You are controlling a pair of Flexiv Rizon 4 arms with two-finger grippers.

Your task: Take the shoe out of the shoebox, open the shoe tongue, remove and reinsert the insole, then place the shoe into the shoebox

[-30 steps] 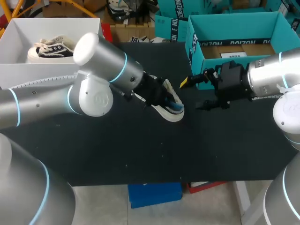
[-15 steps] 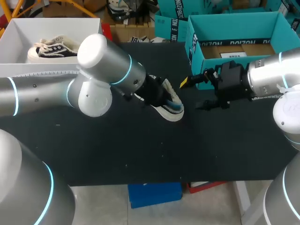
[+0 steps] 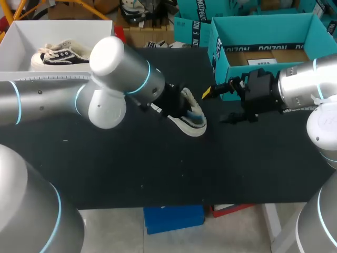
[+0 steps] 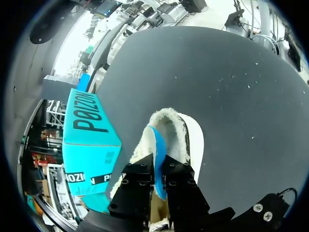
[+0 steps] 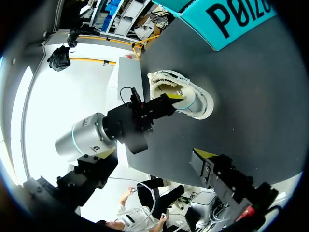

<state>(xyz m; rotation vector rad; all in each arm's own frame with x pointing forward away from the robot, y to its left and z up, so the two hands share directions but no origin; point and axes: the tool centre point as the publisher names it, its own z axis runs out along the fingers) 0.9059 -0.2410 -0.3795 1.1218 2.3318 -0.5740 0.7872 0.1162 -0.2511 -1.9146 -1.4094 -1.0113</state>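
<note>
A white shoe (image 3: 192, 118) with fleecy lining stands upright in the middle of the black table. My left gripper (image 3: 180, 108) reaches into its opening and is shut on the blue insole (image 3: 197, 119). In the left wrist view the two black fingers (image 4: 140, 176) pinch the blue insole (image 4: 158, 142), which stands on edge inside the shoe (image 4: 190, 140). My right gripper (image 3: 216, 107) stands open just right of the shoe, touching nothing. The teal shoebox (image 3: 263, 18) stands open at the back right, behind the right gripper. In the right wrist view the shoe (image 5: 195, 104) lies ahead of one yellow-tipped finger (image 5: 205, 157).
A white box (image 3: 16, 31) at the back left holds another black-and-white shoe (image 3: 58, 55). More teal boxes (image 3: 192, 29) stand along the table's far edge. Bare black tabletop (image 3: 174, 168) stretches in front of the shoe.
My left arm's big wrist joint has swung a little to the right while its gripper stays in the shoe. The shoe and the right arm have not moved.
</note>
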